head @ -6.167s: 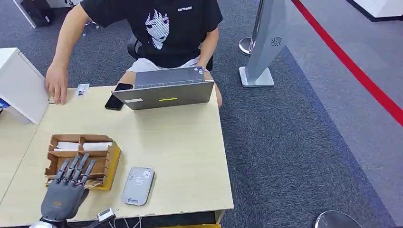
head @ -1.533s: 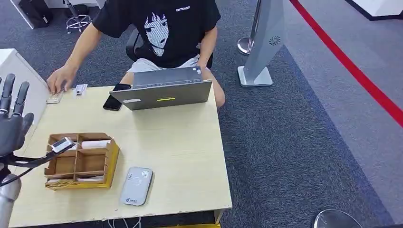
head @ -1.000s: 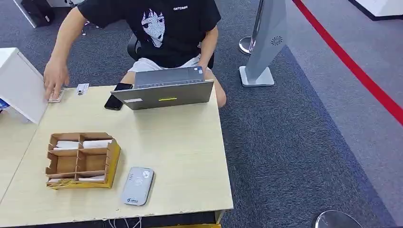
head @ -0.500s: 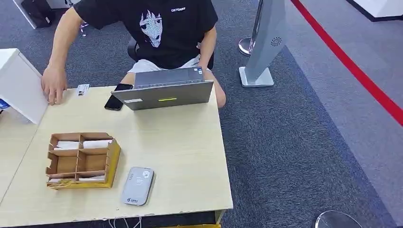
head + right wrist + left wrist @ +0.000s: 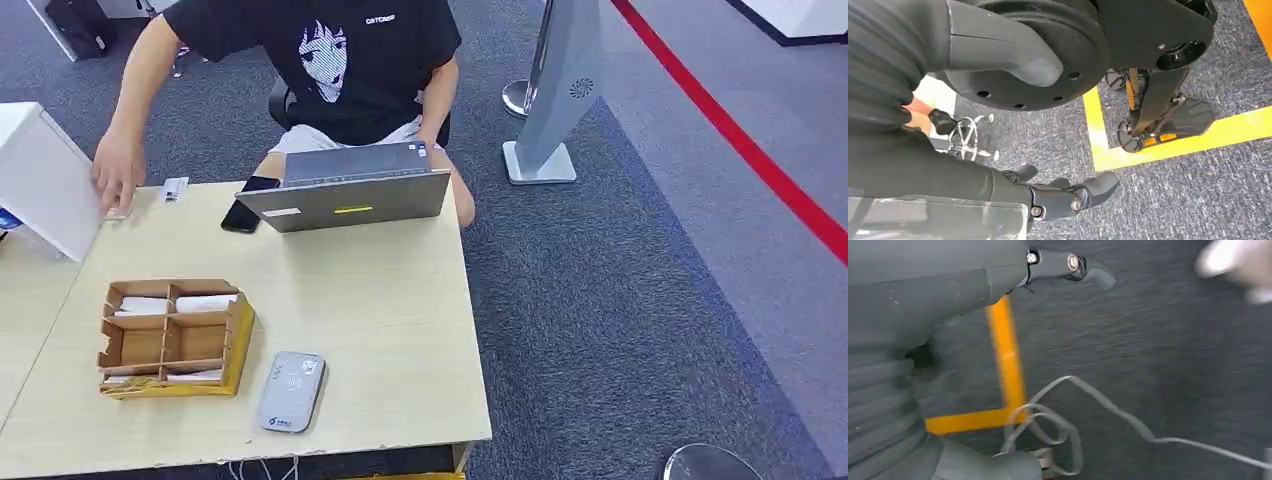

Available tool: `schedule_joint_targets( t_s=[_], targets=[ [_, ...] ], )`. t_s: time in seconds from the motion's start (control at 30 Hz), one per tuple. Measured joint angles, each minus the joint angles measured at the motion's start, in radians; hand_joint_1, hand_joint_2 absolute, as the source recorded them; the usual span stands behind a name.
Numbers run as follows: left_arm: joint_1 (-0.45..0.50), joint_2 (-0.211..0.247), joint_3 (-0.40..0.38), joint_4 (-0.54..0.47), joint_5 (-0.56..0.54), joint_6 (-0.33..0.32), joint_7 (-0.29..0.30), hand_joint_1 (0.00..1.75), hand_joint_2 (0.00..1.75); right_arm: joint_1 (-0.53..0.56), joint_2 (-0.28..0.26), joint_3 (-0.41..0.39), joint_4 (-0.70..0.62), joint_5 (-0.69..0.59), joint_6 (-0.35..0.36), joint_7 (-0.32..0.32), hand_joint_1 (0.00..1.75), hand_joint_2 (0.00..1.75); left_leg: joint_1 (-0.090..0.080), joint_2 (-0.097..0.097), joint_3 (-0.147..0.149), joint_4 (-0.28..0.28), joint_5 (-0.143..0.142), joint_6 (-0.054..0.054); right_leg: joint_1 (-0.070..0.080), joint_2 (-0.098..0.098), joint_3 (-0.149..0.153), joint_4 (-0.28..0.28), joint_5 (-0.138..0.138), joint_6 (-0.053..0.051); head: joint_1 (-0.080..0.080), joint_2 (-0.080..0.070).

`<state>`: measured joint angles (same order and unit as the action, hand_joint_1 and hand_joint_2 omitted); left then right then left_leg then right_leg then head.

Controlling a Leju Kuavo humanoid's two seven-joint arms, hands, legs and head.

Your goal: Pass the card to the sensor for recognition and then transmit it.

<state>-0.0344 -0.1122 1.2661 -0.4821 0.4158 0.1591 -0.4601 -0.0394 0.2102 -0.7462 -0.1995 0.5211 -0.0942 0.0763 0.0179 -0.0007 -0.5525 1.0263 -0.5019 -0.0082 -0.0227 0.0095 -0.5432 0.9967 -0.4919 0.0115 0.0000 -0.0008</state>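
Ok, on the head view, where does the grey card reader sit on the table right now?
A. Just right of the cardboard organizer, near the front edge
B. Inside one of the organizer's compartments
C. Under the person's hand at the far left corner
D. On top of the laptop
A: the grey card reader lies flat on the table just right of the cardboard organizer, near the table's front edge.

Matt pale wood table [image 5: 380, 330], brown cardboard tray [image 5: 240, 340], smooth grey plastic sensor [image 5: 290, 392].
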Motion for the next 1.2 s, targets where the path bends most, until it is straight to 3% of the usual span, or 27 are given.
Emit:
schedule_joint_targets(
  t_s=[0.23,0.3,0.33,0.37,0.4,0.47,0.5,0.57,0.67,0.7,0.73,0.83,0.87,0.9,0.93,0.97,1.13,1.17,1.2],
  targets=[
    [-0.015,0.035,0.011,0.141,0.000,-0.010,0.003,0.00,1.75,0.000,0.000,0.000,0.000,0.000,-0.010,0.002,0.00,1.75,0.001,0.000,0.000,0.000,0.000,0.000,0.001,0.000,-0.001,0.000,0.000,0.000,-0.001,0.000],
    [-0.018,0.040,0.013,0.166,-0.021,-0.018,0.045,0.00,1.75,0.000,0.000,0.000,0.000,0.003,-0.010,0.004,0.00,1.75,0.001,0.000,0.000,0.000,0.000,0.000,0.001,0.000,-0.001,0.000,0.000,0.000,-0.002,0.000],
    [-0.019,0.040,0.009,0.179,-0.067,-0.010,0.107,1.75,1.75,0.000,0.000,0.000,0.000,0.007,-0.009,0.006,0.00,1.75,0.001,0.000,0.001,0.000,0.000,0.000,0.001,0.000,-0.001,0.000,0.000,0.000,-0.002,0.000],
    [-0.020,0.037,-0.014,0.196,-0.172,0.016,0.227,1.75,1.75,0.000,0.000,0.000,0.000,0.018,-0.004,0.008,0.47,1.75,0.001,0.000,0.001,0.000,0.000,0.000,0.001,0.000,-0.001,0.000,0.000,0.000,-0.003,0.000],
    [-0.018,0.037,-0.057,0.209,-0.308,0.032,0.371,1.75,1.75,0.000,0.000,0.000,0.000,0.028,0.003,0.009,1.75,1.75,0.001,0.000,0.000,0.000,0.000,0.000,0.001,0.000,-0.001,0.000,0.000,0.000,-0.002,0.000],
    [-0.005,0.032,-0.220,0.225,-0.643,-0.006,0.611,1.75,1.75,0.000,-0.005,0.002,-0.001,0.052,0.031,0.009,1.75,1.75,0.001,0.000,0.000,0.000,0.000,0.000,0.000,0.000,-0.001,0.000,0.000,0.000,-0.003,0.000],
    [-0.001,0.024,-0.311,0.231,-0.747,-0.036,0.658,1.75,1.75,0.000,-0.008,0.007,-0.001,0.067,0.044,0.008,1.75,1.75,0.000,0.000,0.000,0.000,0.000,0.000,0.000,0.000,-0.001,0.000,0.000,0.000,-0.002,0.000],
    [0.005,0.007,-0.459,0.242,-0.842,-0.075,0.615,1.75,1.75,0.000,-0.010,0.020,-0.001,0.102,0.061,0.006,1.75,1.75,0.000,0.000,0.000,0.000,0.000,0.000,0.000,0.000,0.000,0.000,0.000,0.000,-0.002,0.000],
    [0.007,-0.013,-0.608,0.255,-0.912,-0.095,0.551,1.75,1.75,-0.001,-0.016,0.049,-0.004,0.171,0.078,0.002,1.75,1.75,0.000,0.000,0.000,0.001,0.000,0.000,0.000,0.001,0.000,-0.001,0.000,0.000,0.000,0.000],
    [0.009,-0.014,-0.649,0.256,-0.928,-0.096,0.541,1.36,1.75,-0.001,-0.018,0.066,-0.005,0.220,0.080,0.001,0.00,1.75,0.000,0.001,0.000,0.001,0.000,0.000,0.000,0.001,0.000,-0.001,0.000,0.000,-0.001,0.000],
    [0.009,-0.014,-0.667,0.256,-0.931,-0.096,0.538,0.14,1.75,-0.001,-0.020,0.073,-0.005,0.238,0.079,0.001,0.00,1.75,0.000,0.001,0.000,0.001,0.000,0.000,0.000,0.001,0.000,-0.001,0.000,0.000,-0.002,0.000],
    [0.009,-0.014,-0.668,0.256,-0.932,-0.096,0.536,0.14,1.75,-0.001,-0.020,0.077,-0.005,0.246,0.079,0.001,0.00,1.75,0.000,0.001,0.000,0.001,0.000,0.000,0.000,0.001,0.000,-0.001,0.000,0.000,-0.002,0.000],
    [0.010,-0.014,-0.674,0.256,-0.934,-0.095,0.535,0.00,1.75,-0.001,-0.021,0.082,-0.006,0.257,0.079,0.001,0.00,1.75,0.000,0.001,0.000,0.001,0.000,0.000,0.000,0.001,0.000,-0.001,0.000,0.000,-0.001,0.000],
    [0.010,-0.014,-0.717,0.259,-0.935,-0.093,0.531,0.00,1.75,-0.001,-0.028,0.129,-0.006,0.341,0.077,0.008,0.00,1.75,0.001,0.000,0.000,0.001,0.000,0.000,0.000,0.001,-0.001,-0.001,0.000,0.000,-0.002,0.000],
    [0.011,-0.014,-0.750,0.261,-0.922,-0.082,0.542,0.00,1.75,0.000,-0.035,0.205,-0.005,0.471,0.071,0.057,0.00,1.75,0.002,0.000,0.000,0.001,0.000,0.000,0.001,0.000,-0.001,-0.001,0.000,0.000,-0.002,0.000],
    [0.012,-0.014,-0.772,0.264,-0.902,-0.079,0.561,0.00,1.75,0.008,-0.044,0.342,0.002,0.620,0.109,0.134,0.00,1.75,0.002,0.000,0.000,0.000,0.000,0.000,0.002,0.000,-0.001,0.000,0.000,-0.001,-0.003,0.000],
    [0.009,-0.014,-0.776,0.264,-0.897,-0.078,0.594,0.00,1.75,0.004,-0.051,0.506,0.007,0.721,0.232,0.192,0.00,1.75,0.002,0.001,0.000,0.000,0.000,0.000,0.002,0.000,-0.001,0.000,0.000,-0.001,-0.003,0.000],
    [0.008,-0.014,-0.778,0.264,-0.909,-0.070,0.607,0.00,1.75,-0.004,-0.051,0.534,0.007,0.742,0.243,0.200,0.00,0.00,0.002,0.001,0.000,0.000,0.000,0.000,0.001,0.001,-0.002,0.000,0.000,-0.001,-0.003,0.000],
    [0.007,-0.014,-0.780,0.264,-0.923,-0.062,0.622,0.00,1.75,-0.012,-0.051,0.560,0.006,0.766,0.256,0.208,0.00,0.00,0.002,0.002,0.001,0.000,0.000,0.000,0.001,0.001,-0.001,0.000,0.000,-0.001,-0.003,0.000]
  ],
)
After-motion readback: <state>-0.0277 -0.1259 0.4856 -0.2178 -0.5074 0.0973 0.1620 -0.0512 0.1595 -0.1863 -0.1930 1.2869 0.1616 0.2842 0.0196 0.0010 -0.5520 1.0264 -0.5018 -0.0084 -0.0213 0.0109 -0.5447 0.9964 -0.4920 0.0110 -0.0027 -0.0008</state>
